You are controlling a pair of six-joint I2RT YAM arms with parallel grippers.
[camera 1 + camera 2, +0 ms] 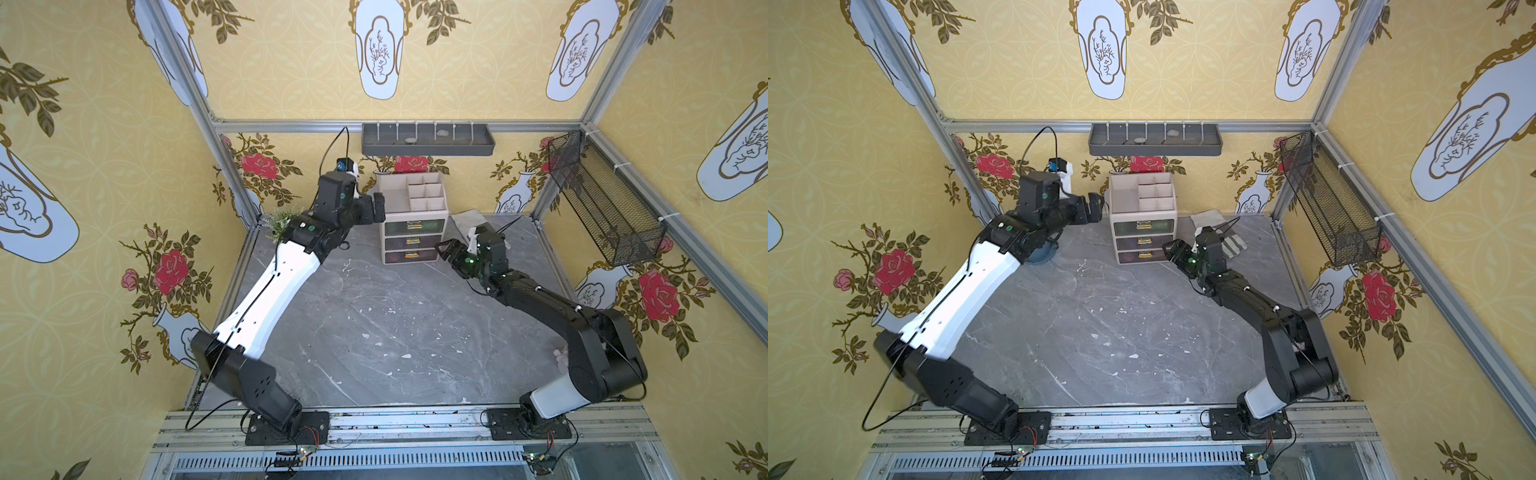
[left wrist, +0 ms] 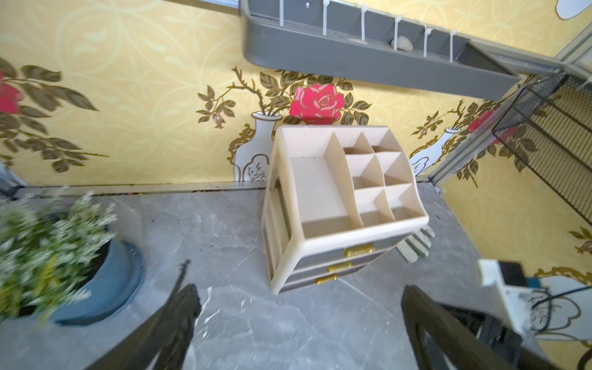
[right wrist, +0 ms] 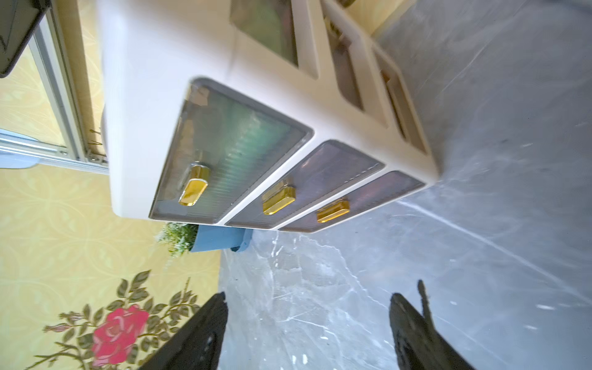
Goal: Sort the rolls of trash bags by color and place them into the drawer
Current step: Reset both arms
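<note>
Beige plastic three-drawer chest stands closed, far on grey marble bench. Left hand, right hand: both spread apart, empty.

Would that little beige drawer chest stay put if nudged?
Likely not: the drawer chest looks thin plastic, probably light, and the tabletop looks smooth, so it may slide. Its gold handles look glossy, perhaps slippery.

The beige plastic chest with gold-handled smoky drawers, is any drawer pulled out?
No, in the right wrist view all three smoky translucent drawers sit flush with the front of the beige plastic chest.
</note>
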